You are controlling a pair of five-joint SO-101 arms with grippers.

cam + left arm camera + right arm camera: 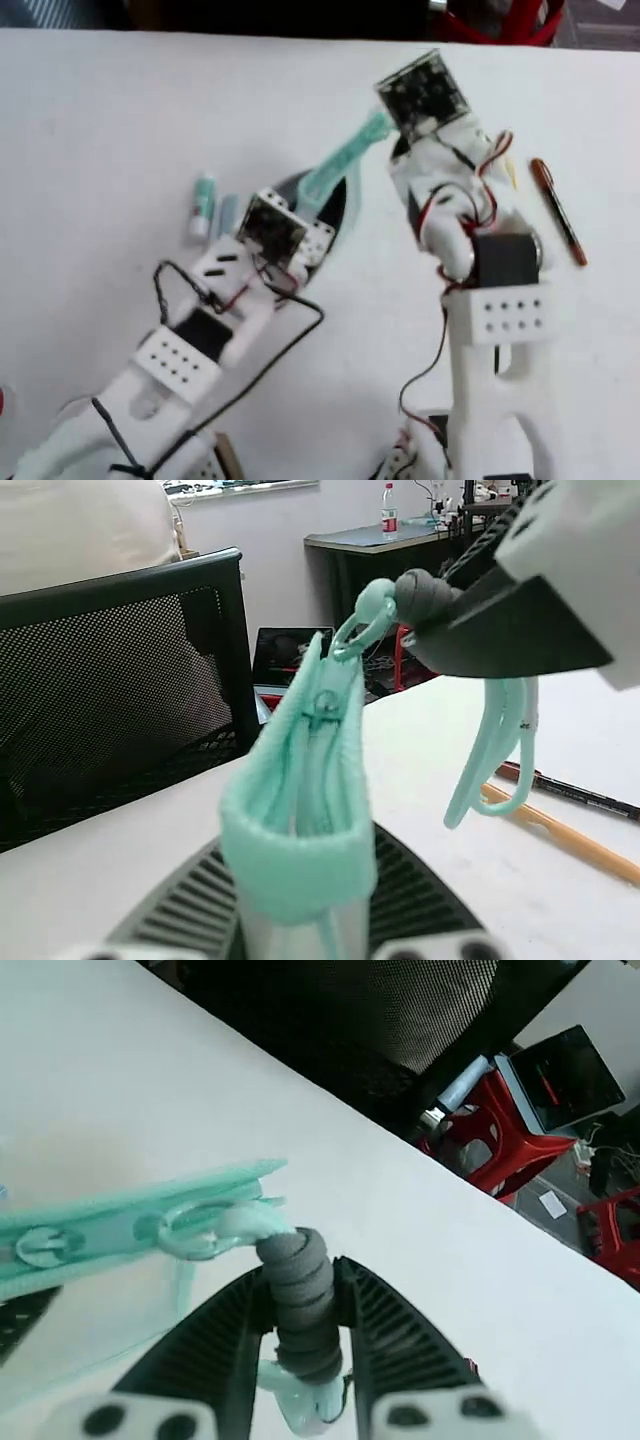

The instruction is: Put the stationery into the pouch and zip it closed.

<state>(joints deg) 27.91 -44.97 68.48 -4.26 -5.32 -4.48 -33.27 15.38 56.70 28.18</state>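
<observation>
A glue stick (203,205) is laid at the left of the table (100,120), just beside a smaller pale item (228,213). Next to them, one end of the teal pouch (340,162) is clamped in the left gripper (300,880). The pouch is stretched across to the right gripper (303,1290), in which the grey zipper pull (425,592) is pinched. Further right, a pencil (560,835) and a pen (557,212) are laid on the table, outside the pouch.
</observation>
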